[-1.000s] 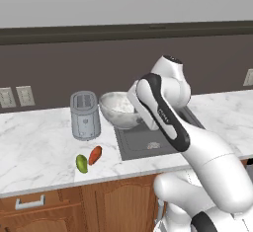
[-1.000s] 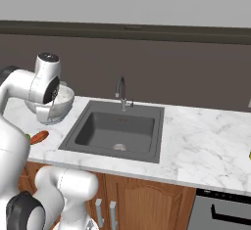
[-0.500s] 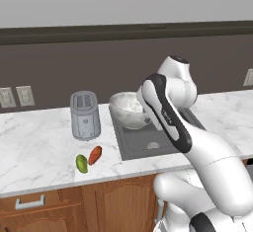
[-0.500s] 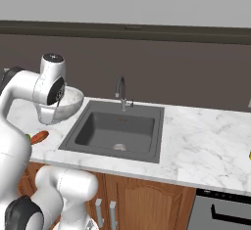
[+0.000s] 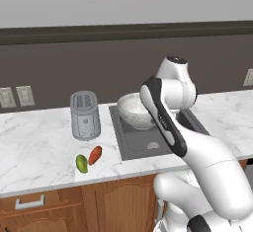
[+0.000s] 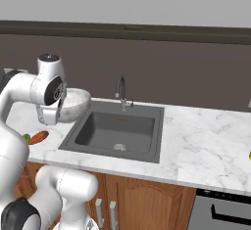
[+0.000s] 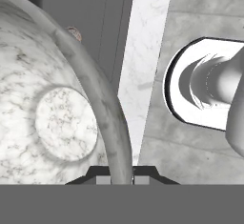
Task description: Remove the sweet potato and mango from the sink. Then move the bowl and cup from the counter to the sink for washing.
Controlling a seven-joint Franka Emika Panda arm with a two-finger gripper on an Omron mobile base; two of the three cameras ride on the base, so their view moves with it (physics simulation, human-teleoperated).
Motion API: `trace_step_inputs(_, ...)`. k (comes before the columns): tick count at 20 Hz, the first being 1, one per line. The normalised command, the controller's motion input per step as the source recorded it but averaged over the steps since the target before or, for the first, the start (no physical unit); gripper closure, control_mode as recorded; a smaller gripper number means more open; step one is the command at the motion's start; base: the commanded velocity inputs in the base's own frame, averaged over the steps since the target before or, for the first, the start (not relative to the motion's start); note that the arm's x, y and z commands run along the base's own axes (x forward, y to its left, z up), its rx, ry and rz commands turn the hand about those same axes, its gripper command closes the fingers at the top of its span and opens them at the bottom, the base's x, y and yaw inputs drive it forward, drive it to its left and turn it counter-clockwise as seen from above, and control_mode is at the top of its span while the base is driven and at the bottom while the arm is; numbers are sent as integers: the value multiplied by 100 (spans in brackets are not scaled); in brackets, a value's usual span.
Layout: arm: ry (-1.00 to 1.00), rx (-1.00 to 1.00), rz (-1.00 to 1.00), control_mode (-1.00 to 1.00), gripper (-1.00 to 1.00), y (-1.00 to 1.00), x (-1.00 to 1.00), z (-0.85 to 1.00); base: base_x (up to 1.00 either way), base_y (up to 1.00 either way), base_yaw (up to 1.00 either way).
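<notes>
**Spotter:** Where's the bowl?

**Me:** I've got the gripper (image 7: 121, 173) clamped on the rim of the bowl (image 5: 134, 110), one finger inside, one outside. It hangs over the left edge of the sink (image 6: 115, 132), partly above the counter lip.

**Spotter:** Fruit clear?

**Me:** Yes. The mango (image 5: 81, 163) and sweet potato (image 5: 95, 155) lie together on the counter, well left of the sink and in front of the toaster (image 5: 84, 114).

**Spotter:** So how will you set it down?

**Me:** My plan is to carry it further over the sink, away from the faucet (image 6: 121, 91), keep the rim level so it can't twist in a thin pinch, lower slowly and release only once it rests on the sink floor.
</notes>
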Motion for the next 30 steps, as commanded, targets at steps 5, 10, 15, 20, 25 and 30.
trace_step_inputs(5,1,-7,0,-100,100,-9,1,-5,0,0,0)
trace_step_inputs(10,3,-1,0,-100,100,-8,2,-8,0,0,0)
trace_step_inputs(15,3,0,0,-100,100,-8,2,-12,0,0,0)
trace_step_inputs(20,1,0,0,-100,100,-8,4,-13,0,0,0)
trace_step_inputs(25,1,0,0,-100,100,-10,4,-14,0,0,0)
trace_step_inputs(30,5,0,-4,-100,100,-16,6,-15,0,0,0)
